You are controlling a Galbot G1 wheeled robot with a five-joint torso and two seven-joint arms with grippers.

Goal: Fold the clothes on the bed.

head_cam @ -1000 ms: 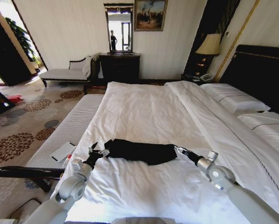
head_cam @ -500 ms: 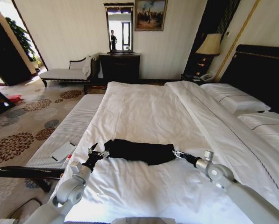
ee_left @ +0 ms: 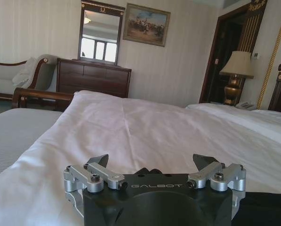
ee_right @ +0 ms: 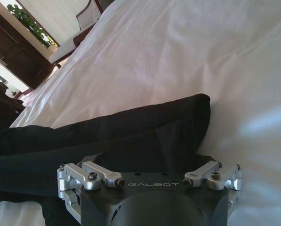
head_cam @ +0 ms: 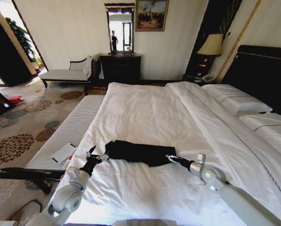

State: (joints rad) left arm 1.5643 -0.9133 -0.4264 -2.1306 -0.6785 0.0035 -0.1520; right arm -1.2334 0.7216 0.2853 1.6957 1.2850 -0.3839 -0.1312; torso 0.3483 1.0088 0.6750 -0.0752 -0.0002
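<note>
T-shirt (head_cam: 139,152) unmoved on bed (head_cam: 149,113), right gripper (head_cam: 170,157) pushed further in

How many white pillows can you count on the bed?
2: one pillow by the headboard, a nearer pillow at the picture's right edge. More may be hidden beyond the frame.

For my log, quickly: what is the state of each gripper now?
Left gripper: open, holding nothing, beside the T-shirt.
Right gripper: at the T-shirt's other end; still open.
</note>
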